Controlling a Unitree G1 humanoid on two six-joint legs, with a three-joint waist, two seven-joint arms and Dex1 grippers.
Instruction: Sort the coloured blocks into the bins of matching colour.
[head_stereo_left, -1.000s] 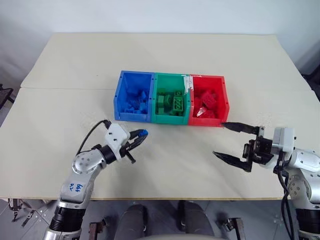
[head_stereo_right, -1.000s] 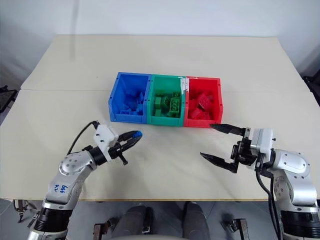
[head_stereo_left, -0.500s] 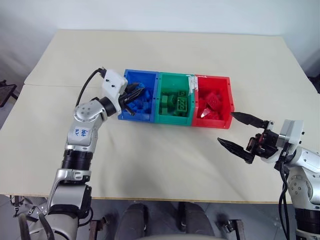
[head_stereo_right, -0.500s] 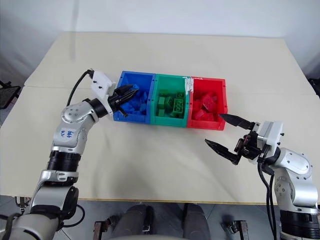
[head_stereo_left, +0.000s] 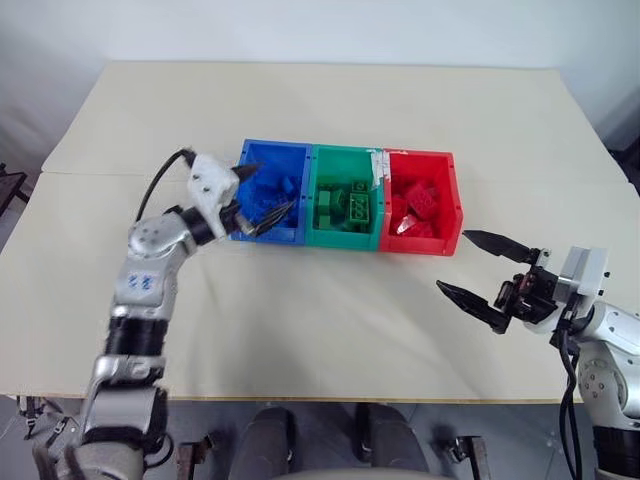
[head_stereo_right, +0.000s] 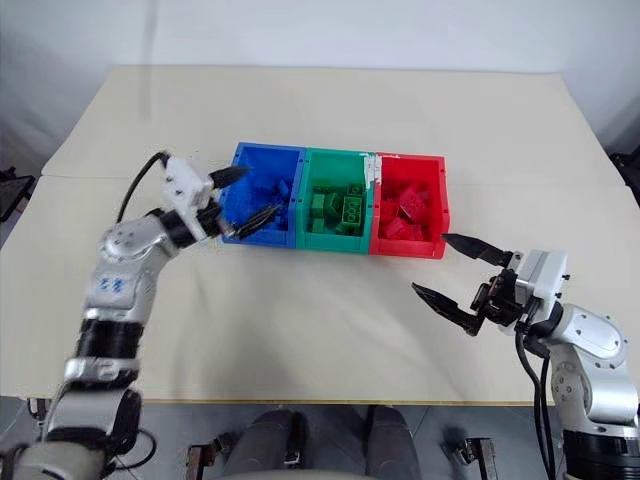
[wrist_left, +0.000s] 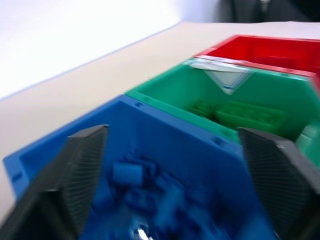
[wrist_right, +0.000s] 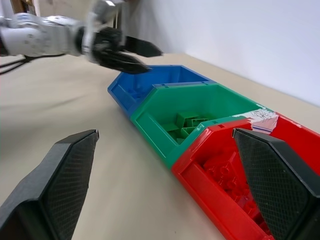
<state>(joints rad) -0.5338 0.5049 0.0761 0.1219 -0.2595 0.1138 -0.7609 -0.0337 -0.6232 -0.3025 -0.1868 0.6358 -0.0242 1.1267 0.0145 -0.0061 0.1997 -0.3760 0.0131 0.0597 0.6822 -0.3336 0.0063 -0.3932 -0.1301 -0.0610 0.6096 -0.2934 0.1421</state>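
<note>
Three joined bins stand in a row mid-table: blue bin (head_stereo_left: 271, 149), green bin (head_stereo_left: 345, 151), red bin (head_stereo_left: 422, 157). Blue blocks (head_stereo_left: 277, 192) lie in the blue one, green blocks (head_stereo_left: 349, 204) in the green one and red blocks (head_stereo_left: 420, 204) in the red one. My left gripper (head_stereo_left: 261, 193) hangs open over the blue bin's near left corner, nothing between its fingers. The left wrist view looks down between those fingers (wrist_left: 80, 170) onto blue blocks (wrist_left: 131, 176) inside the bin. My right gripper (head_stereo_left: 454, 261) is open and empty above the table, in front of the red bin's right corner.
The bins sit on a wide beige table (head_stereo_left: 320, 300) whose top has a seam on the left (head_stereo_left: 120, 176). A white label (head_stereo_left: 378, 166) is stuck on the wall between the green and red bins. No loose block lies on the tabletop.
My left gripper carried a blue block from the near table up to the blue bin, then opened over it. The right gripper stayed open and barely moved.
</note>
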